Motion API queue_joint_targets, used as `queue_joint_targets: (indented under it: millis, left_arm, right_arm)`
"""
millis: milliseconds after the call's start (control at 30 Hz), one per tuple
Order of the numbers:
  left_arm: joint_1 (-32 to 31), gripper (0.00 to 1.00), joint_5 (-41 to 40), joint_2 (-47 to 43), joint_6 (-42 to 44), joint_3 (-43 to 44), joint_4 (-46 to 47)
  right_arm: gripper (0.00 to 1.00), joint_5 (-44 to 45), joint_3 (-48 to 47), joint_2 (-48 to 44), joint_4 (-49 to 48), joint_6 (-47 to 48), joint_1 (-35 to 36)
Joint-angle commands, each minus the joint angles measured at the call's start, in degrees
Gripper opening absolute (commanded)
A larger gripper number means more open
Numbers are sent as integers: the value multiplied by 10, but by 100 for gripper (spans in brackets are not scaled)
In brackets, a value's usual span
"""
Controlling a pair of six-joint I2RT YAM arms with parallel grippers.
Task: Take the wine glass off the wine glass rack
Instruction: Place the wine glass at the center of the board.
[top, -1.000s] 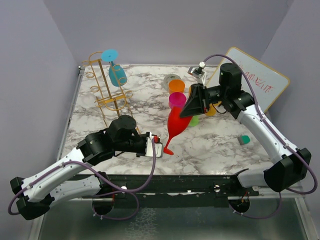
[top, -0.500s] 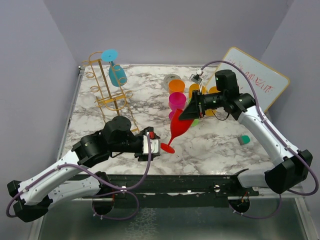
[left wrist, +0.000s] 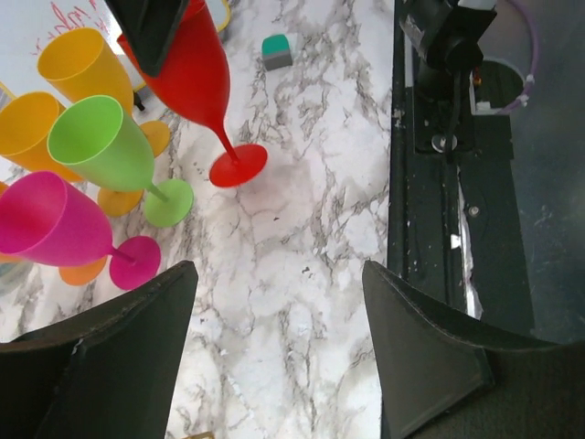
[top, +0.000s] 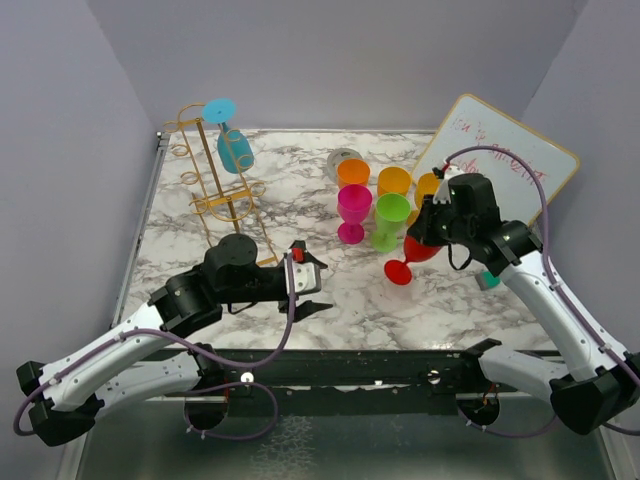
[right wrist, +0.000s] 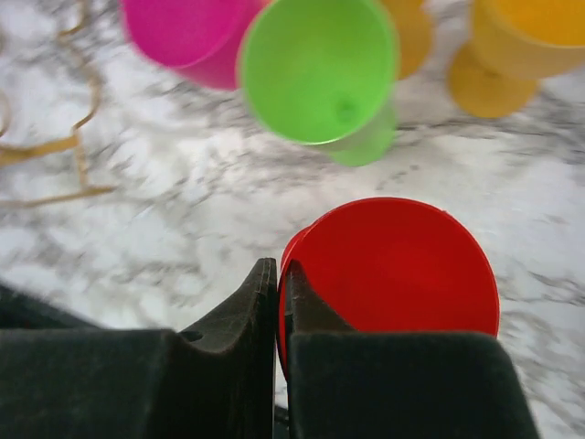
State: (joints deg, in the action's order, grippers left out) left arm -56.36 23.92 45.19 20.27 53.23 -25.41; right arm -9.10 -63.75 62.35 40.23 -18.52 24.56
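While the right gripper (top: 426,232) clamps the rim of the red glass (top: 418,250), the glass hangs tilted over the right half of the counter (top: 440,305), its bowl up at the wrist and its foot angled down toward the middle. I cannot tell whether the foot touches the marble. In the right wrist view the jaws stand almost together, one finger (right wrist: 239,315) outside the bowl and the other inside, with only the thin red wall between them.

The left gripper (top: 318,287) is released. Its jaws are spread wide with nothing between them, near the front edge and left of centre. Its wrist view looks past the two fingers at the marble and the coloured glasses.

The rack (top: 238,200) stands in the far left corner, its near leg close to the left gripper. A blue glass (top: 236,152) hangs on it upside down, foot at the top and bowl below.

A pink glass (top: 353,205) and a green glass (top: 391,212) stand upright side by side near the middle, just left of the red glass. Three orange glasses (top: 393,181) stand behind them toward the far edge. A whiteboard (top: 505,160) leans at the far right corner, and a teal block (top: 487,281) lies near the right edge, just beside the right arm.
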Motion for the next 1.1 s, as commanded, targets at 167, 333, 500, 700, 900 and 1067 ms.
queue_joint_targets:
  millis: [167, 333, 500, 700, 900, 1067]
  left_arm:
    - [1, 80, -25, 3, -161, -53, 120]
    - [1, 82, -24, 5, -187, -59, 140]
    - [1, 83, 15, 3, -192, -58, 144]
    - [1, 84, -26, -6, -215, -58, 145]
    - [1, 86, -61, -28, -232, -66, 154]
    - [1, 86, -56, -30, -235, -72, 142]
  right_arm:
    - [1, 346, 33, 2, -22, -30, 1]
    - [1, 360, 40, 44, -77, -49, 1]
    - [0, 384, 49, 74, -131, -59, 1]
    - [0, 390, 59, 100, -176, -54, 1]
    - [1, 384, 62, 120, -188, -53, 1]
    - [7, 368, 64, 131, -188, -50, 1]
